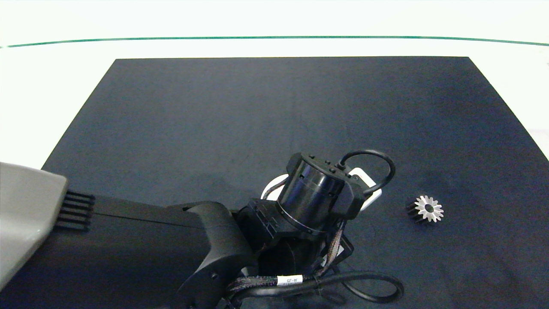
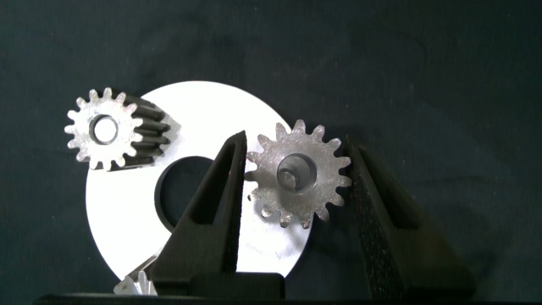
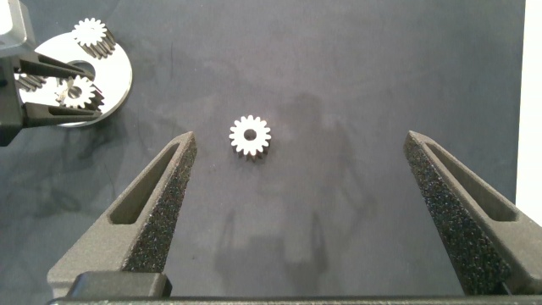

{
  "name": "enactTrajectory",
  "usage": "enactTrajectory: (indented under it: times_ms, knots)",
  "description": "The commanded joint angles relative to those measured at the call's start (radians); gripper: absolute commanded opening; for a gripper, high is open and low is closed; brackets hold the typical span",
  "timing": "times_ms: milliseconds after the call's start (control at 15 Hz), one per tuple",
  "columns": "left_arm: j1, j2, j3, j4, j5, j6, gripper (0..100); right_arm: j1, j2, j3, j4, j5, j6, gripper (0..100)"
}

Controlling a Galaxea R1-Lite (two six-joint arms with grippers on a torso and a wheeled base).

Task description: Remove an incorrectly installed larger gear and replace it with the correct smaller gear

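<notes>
L arm (image 1: pixel 300 201) hides most of white disc (image 1: pixel 274 185); gears unseen there.

From my station, the left arm (image 1: pixel 240 240) covers most of the white disc (image 2: pixel 118 229). My left gripper (image 2: pixel 296 182) sits over the disc with its fingers closed on a star-toothed gear (image 2: pixel 296 176); both fingers touch the teeth. A second gear (image 2: pixel 108 130) stands at the disc's rim, well clear of those fingers. Out on the dark mat (image 1: pixel 274 111) the loose gear (image 3: pixel 250 135) lies alone with bare mat all round. My right gripper (image 3: pixel 296 212) hangs wide open near it, nothing between.
</notes>
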Motion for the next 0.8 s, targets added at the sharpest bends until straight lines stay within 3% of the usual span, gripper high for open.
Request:
enactTrajectory:
  times_ms: [67, 667, 733, 800]
  knots:
    - [0.008, -0.005, 0.019, 0.000, 0.005, 0.002, 19, 0.002, 0.002, 0.002, -0.001, 0.000, -0.002, 100]
    - [0.005, -0.006, 0.056, -0.044, 0.003, 0.004, 19, 0.002, -0.002, 0.012, -0.001, 0.002, -0.002, 100]
    - [0.003, -0.006, 0.056, -0.043, 0.003, 0.004, 100, 0.002, -0.004, 0.012, -0.001, 0.002, -0.002, 100]
    - [0.003, -0.006, 0.056, -0.041, 0.003, 0.004, 100, 0.002, -0.004, 0.010, -0.001, 0.002, -0.002, 100]
